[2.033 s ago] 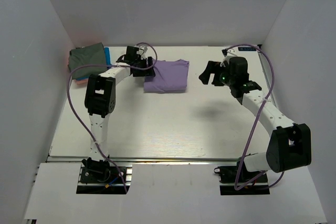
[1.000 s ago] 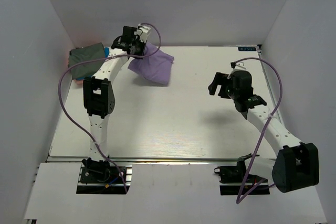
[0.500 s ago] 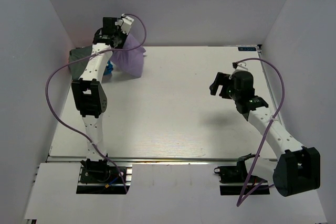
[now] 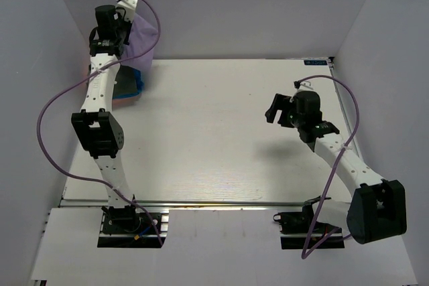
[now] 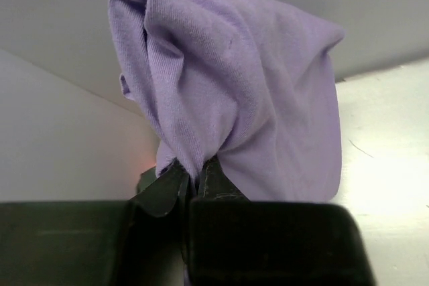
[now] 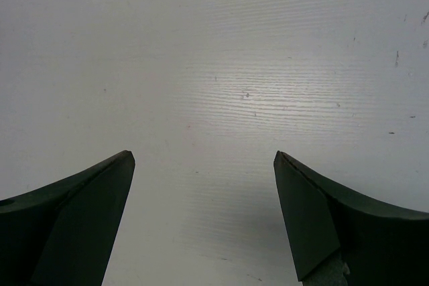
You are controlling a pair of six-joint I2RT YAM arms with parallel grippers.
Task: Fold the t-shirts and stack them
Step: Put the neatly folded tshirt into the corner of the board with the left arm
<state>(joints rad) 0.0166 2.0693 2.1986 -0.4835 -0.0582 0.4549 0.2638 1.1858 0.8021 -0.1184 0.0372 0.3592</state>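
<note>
With our left end effector clenched on the lavender t-shirt dangling above the far-left stack, we should lower it squarely, edges matched, before letting go, our right end effector released over the surface.

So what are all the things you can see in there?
purple shirt: one, lavender, hanging in the air at the far left corner
folded shirts: a small pile, blue and pink edges showing, on the table's far left, below the purple shirt
table: one, white, under everything
arms: two, white with black joints, bolted at the near edge
cables: two, purple, one looping beside each arm
left end effector: one, black, shut on the purple shirt
right end effector: one, black, open and holding nothing, above the table's right side
</note>
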